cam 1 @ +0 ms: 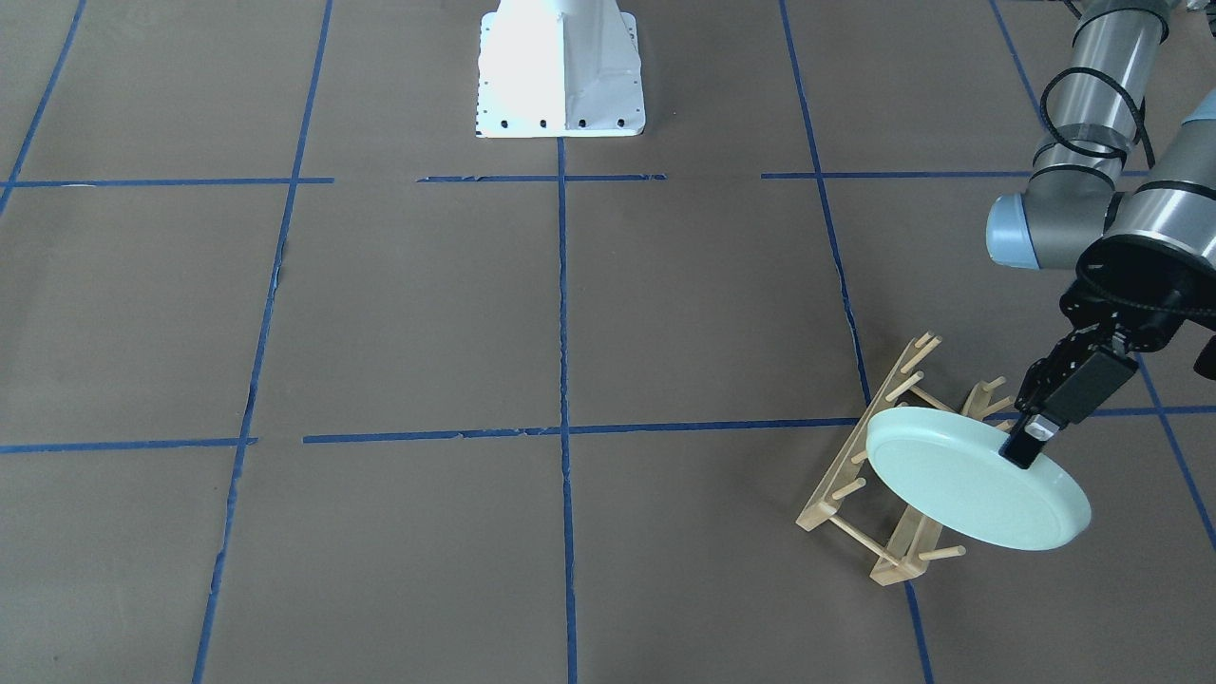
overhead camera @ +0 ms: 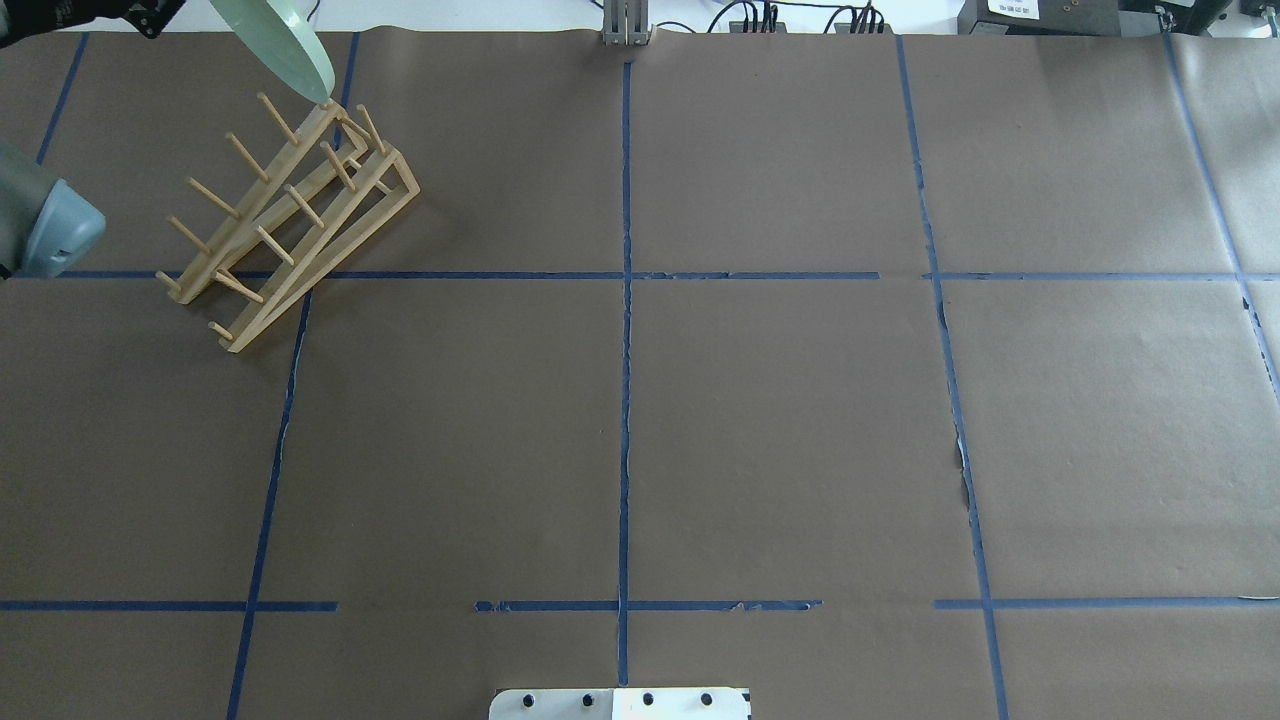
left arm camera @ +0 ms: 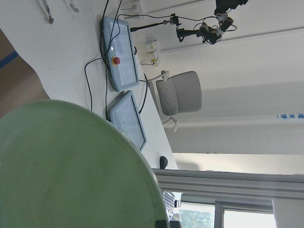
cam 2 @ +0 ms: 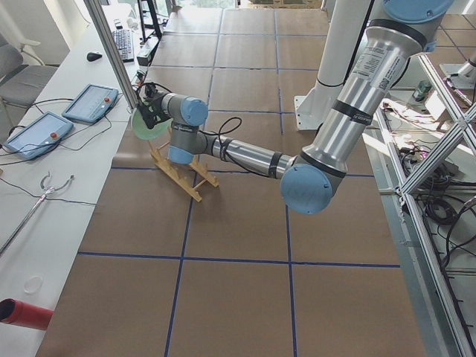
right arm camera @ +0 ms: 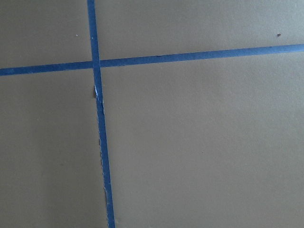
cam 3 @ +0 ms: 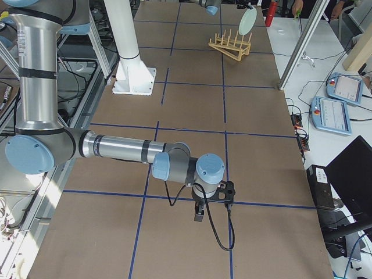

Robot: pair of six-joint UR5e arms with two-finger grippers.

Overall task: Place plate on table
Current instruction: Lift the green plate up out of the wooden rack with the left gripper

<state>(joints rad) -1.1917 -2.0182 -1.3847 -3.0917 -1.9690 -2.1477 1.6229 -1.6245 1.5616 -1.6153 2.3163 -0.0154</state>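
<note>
**Near edge.** The white base (cam 1: 560, 66) stood at the middle of the table's (cam 1: 418, 313) near edge. No plate lay on the paper around it.

**Right end.** The right gripper (cam 3: 199, 213) hung low over bare paper toward the right end, pointing down. It showed only in the side view, so I could not tell whether its jaws were parted or together. Its wrist camera saw only paper and blue tape, and nothing was seen in its hold.

**Far left corner.** The rack (overhead camera: 262, 222) stood on the table near the far left corner. The plate (cam 1: 969, 489) was in the air above the rack's far end, tilted on edge and not flat. The left gripper (cam 1: 1022, 454) was clamped on its upper rim, one finger on each face. The plate's lower edge was close to the rack's top pegs, and I could not tell whether it touched them.

**Progress, as judged.**
- **Done:** the plate was grasped and appeared raised out of the rack's slots.
- **Left to do:** carry it clear of the pegs to bare paper, level it, lower it until it rests flat, then release it and withdraw.

The task was not yet met, since the plate touched the table nowhere.
</note>
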